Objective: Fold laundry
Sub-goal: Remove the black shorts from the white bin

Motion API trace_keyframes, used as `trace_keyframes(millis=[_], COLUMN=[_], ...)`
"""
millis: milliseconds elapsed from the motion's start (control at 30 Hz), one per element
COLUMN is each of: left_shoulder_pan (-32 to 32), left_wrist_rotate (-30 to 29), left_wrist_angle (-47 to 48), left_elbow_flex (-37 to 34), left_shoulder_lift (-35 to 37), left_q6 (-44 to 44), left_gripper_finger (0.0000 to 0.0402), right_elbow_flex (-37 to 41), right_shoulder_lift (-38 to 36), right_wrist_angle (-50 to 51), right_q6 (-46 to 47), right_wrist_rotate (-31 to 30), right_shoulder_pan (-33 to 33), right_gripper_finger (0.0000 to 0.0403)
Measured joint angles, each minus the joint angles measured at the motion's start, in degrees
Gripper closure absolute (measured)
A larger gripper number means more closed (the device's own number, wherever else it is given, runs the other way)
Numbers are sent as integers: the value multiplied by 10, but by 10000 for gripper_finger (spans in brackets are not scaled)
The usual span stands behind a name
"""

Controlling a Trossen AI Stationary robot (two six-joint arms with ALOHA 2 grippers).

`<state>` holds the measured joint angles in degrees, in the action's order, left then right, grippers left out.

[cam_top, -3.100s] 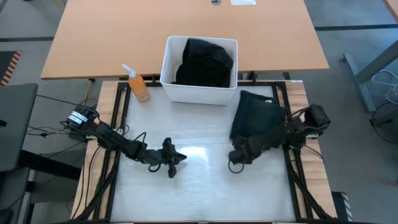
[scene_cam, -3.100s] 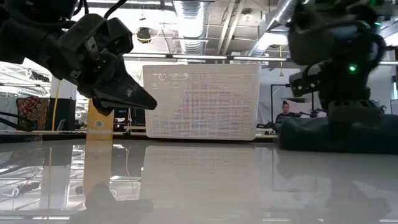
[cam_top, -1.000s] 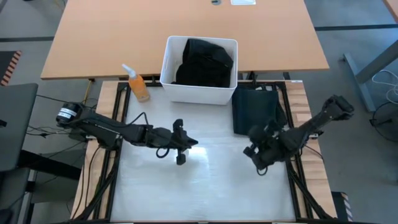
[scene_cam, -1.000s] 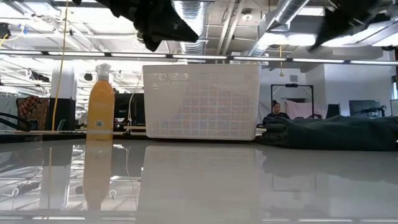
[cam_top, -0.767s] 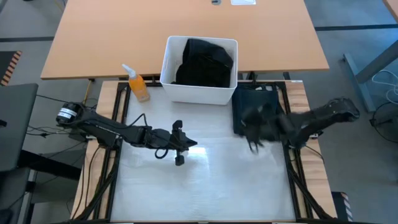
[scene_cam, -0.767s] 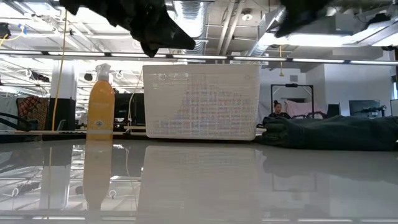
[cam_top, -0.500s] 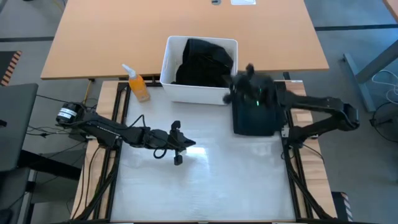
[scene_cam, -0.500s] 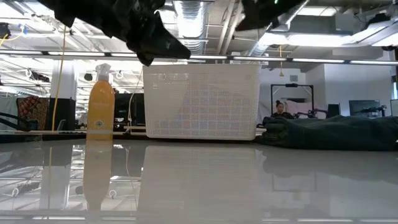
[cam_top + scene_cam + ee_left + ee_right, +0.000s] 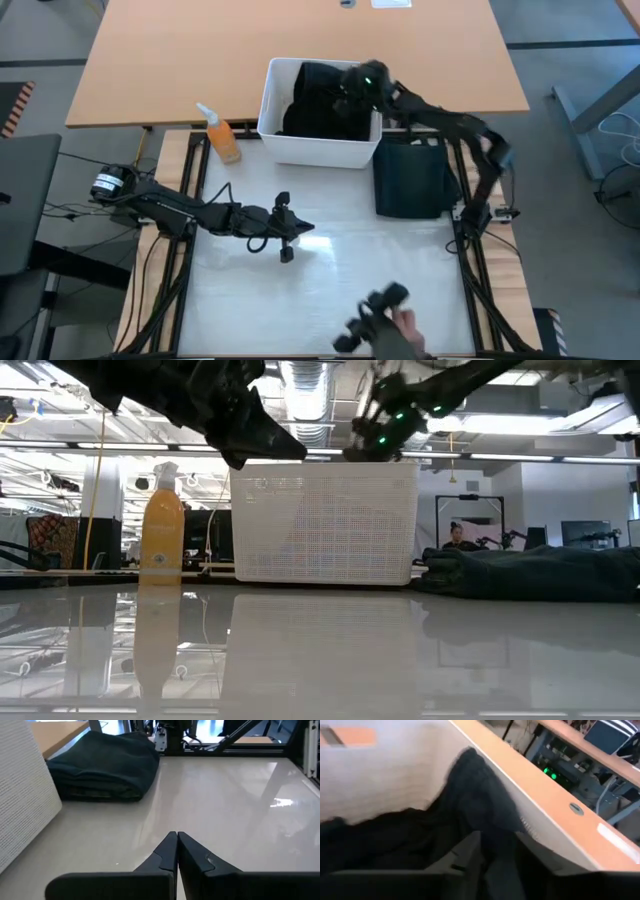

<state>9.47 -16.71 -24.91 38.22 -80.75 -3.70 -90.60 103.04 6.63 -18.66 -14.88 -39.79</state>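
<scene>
I'm counting two lots of laundry. My right gripper (image 9: 352, 88) is reaching over the white bin (image 9: 272, 110), hovering above the black clothing (image 9: 325, 100) heaped inside it (whether these fingers are parted, I cannot tell). One folded dark garment (image 9: 410, 178) is lying flat just right of the bin. My left gripper (image 9: 285, 240), fingers pressed together on nothing, is waiting in front of the bin. One orange spray bottle (image 9: 222, 137) is standing left of it.

Dark jointed arms, green light, perhaps cables
</scene>
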Motion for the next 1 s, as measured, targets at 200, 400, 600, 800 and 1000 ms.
trace_keyframes(millis=[200,400,600,800,1000], left_shoulder_pan=[-6,-10,-15,-14,-14], left_wrist_rotate=[0,1,1,2,1], left_wrist_angle=[10,16,31,39,42], left_elbow_flex=[0,0,0,0,0], left_shoulder_lift=[0,0,0,0,0], left_q6=[0,14,16,11,18], left_gripper_finger=[402,402,401,401,401], right_elbow_flex=[-185,-265,-283,-283,-283], right_shoulder_lift=[140,230,259,229,124], right_wrist_angle=[94,83,78,76,109], right_q6=[-80,-133,-135,-139,-72], right_wrist_rotate=[-1,-21,-31,-31,42], right_shoulder_pan=[-16,-16,-14,-6,19], right_gripper_finger=[149,116,208,379,385])
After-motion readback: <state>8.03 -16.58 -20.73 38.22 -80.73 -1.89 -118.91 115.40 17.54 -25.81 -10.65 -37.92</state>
